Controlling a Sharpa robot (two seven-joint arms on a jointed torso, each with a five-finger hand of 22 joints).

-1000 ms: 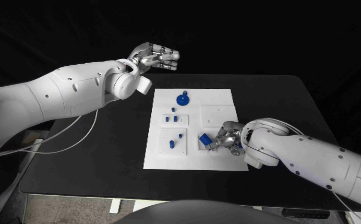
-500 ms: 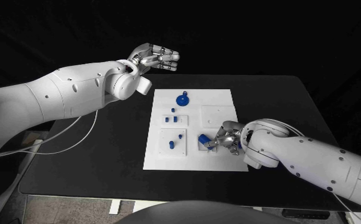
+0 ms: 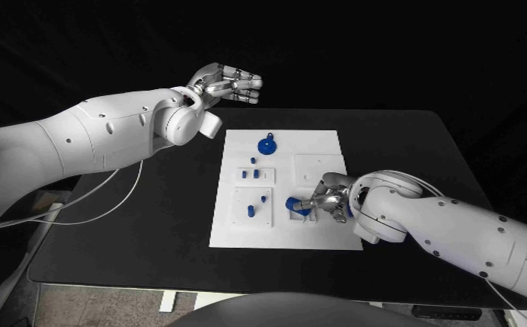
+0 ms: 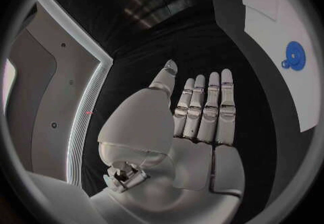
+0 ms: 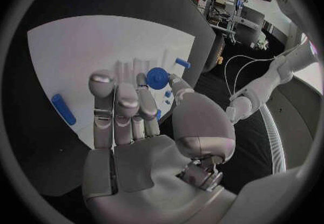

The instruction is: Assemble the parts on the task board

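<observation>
Black tabletop and a dark backdrop frame the white task board (image 3: pixel 283 188), which lies flat in the middle of the table. At its near right, the right hand (image 3: pixel 330 202) pinches a small blue part (image 3: pixel 295 204) between its fingertips, holding it just over, or against, a raised white square block on the board; whether the part already sits in its seat I cannot tell. The low, close grip suggests the part is being guided into a socket there.

Left of it, a second white block carries small blue pegs (image 3: pixel 256 208), both standing upright. Farther back, a smaller block holds short blue pieces (image 3: pixel 253 173), and near the board's far edge rests a round blue disc with a small knob (image 3: pixel 267 145). A plain white square plate (image 3: pixel 317 167) lies on the board's right, between the disc and the right hand.

Well apart, beyond the board's far left corner, the left hand (image 3: pixel 228 83) hangs above the table holding nothing, its fingers apart and roughly straight in the wrist view, probably parked clear so the right arm can work unhindered.
</observation>
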